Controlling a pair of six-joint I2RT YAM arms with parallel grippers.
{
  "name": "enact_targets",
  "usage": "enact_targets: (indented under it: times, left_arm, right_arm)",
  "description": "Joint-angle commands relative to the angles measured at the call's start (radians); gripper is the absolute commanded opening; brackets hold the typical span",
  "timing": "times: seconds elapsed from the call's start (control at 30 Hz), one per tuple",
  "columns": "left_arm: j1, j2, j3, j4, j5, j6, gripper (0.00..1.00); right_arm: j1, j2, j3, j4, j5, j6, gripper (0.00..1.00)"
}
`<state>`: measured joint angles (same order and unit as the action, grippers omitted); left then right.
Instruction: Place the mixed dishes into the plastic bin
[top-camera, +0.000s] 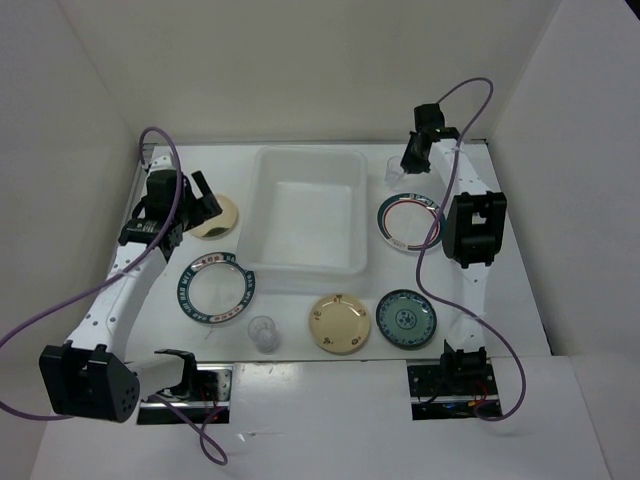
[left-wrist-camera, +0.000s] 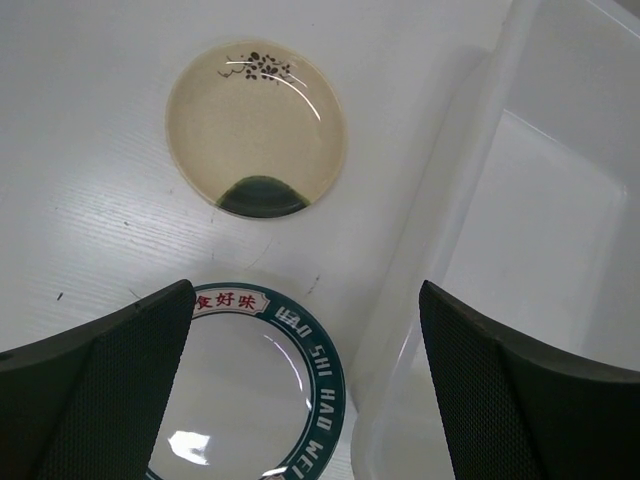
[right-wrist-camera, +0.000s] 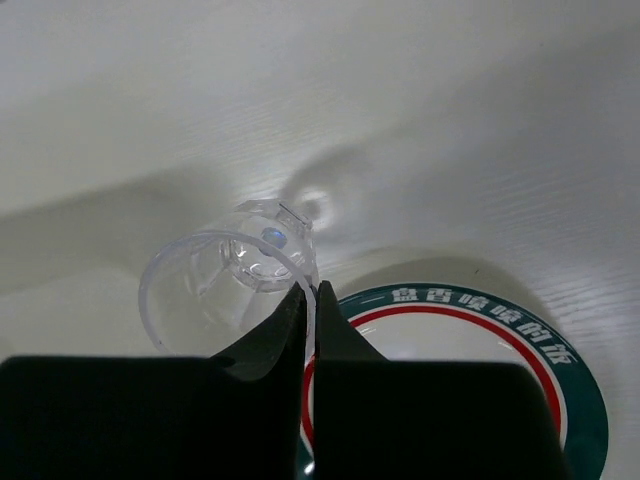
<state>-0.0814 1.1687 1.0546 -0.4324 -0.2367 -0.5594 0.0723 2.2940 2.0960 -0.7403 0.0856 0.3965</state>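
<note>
Right wrist view, right gripper (right-wrist-camera: 310, 300) pinching the wall of a clear cup (right-wrist-camera: 215, 285), cup apparently tilted, just beyond the green-red plate (right-wrist-camera: 560, 370), right of the bin (top-camera: 310, 215), left gripper (left-wrist-camera: 305, 300) spread wide over the blue plate (left-wrist-camera: 320, 400), bowl (left-wrist-camera: 255, 130) beyond it.

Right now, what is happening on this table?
The right gripper is shut on the rim of a clear cup, at the far right beside the green-red plate. The left gripper hangs open above the cream bowl and the blue-rim plate, left of the bin. No dish is in the bin yet; the yellow plate, the teal plate and a second cup lie outside it.
</note>
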Motion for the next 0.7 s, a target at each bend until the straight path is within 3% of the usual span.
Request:
enact_targets:
  times: [0.0, 0.13, 0.33, 0.67]
  left_arm:
    - [0.005, 0.023, -0.005, 0.061, 0.039, -0.023, 0.99]
    - [0.005, 0.052, -0.005, 0.08, 0.077, -0.023, 0.99]
    - [0.005, 0.074, -0.005, 0.089, 0.088, -0.013, 0.99]
    - [0.005, 0.017, -0.05, 0.089, 0.077, 0.006, 0.99]
  right_arm:
    - [0.062, -0.177, 0.097, -0.021, -0.017, -0.03, 0.0]
    - [0.138, -0.306, 0.03, 0.021, -0.073, -0.058, 0.0]
    - [0.314, -0.324, -0.017, 0.03, -0.084, -0.102, 0.0]
    - [0.397, -0.125, 0.064, -0.024, -0.11, -0.102, 0.0]
